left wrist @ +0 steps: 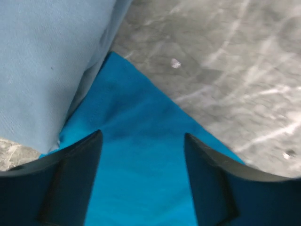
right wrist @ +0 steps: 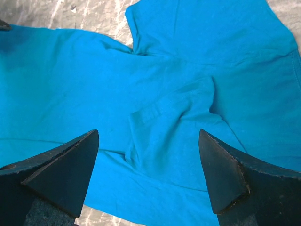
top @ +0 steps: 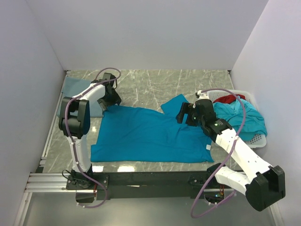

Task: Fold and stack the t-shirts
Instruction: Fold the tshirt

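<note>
A bright teal t-shirt lies spread flat across the middle of the marble table. My left gripper is low over its far-left corner, jaws apart, with the teal cloth showing between the fingers and nothing held. A duller grey-blue t-shirt lies just left of that corner, and in the left wrist view the grey-blue cloth overlaps the teal edge. My right gripper hovers open above the shirt's wrinkled right side, near a sleeve. A red t-shirt and another teal t-shirt are bunched at the right.
A white perforated basket at the right edge holds the bunched shirts. Grey-white walls close in the table on the left, back and right. Bare marble shows behind the spread shirt. A metal rail runs along the near edge by the arm bases.
</note>
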Action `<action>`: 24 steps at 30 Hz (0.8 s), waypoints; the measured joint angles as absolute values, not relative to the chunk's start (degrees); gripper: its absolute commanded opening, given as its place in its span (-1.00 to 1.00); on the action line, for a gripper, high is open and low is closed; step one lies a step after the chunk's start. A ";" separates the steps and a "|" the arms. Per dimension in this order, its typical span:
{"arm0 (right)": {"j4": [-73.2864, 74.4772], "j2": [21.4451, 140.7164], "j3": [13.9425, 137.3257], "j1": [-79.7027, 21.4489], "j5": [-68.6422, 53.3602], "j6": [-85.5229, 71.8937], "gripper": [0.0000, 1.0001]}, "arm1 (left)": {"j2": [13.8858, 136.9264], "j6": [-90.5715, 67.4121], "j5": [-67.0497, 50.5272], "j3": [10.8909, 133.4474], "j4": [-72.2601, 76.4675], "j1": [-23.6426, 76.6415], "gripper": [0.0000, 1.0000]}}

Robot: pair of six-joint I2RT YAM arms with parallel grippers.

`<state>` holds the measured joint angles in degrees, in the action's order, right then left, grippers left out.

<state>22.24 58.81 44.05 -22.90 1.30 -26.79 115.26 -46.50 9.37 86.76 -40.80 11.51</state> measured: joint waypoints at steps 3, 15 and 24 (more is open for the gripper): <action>22.26 59.07 44.05 -22.90 1.17 -26.44 0.85 | 116.49 -47.24 10.24 87.26 -41.32 11.57 0.35; 22.26 59.42 44.03 -22.90 1.08 -25.63 0.85 | 121.03 -51.20 15.59 92.75 -43.29 12.03 0.11; 22.17 59.88 43.70 -22.90 0.47 -25.56 0.84 | 123.17 -55.94 20.05 94.74 -46.87 12.36 -0.18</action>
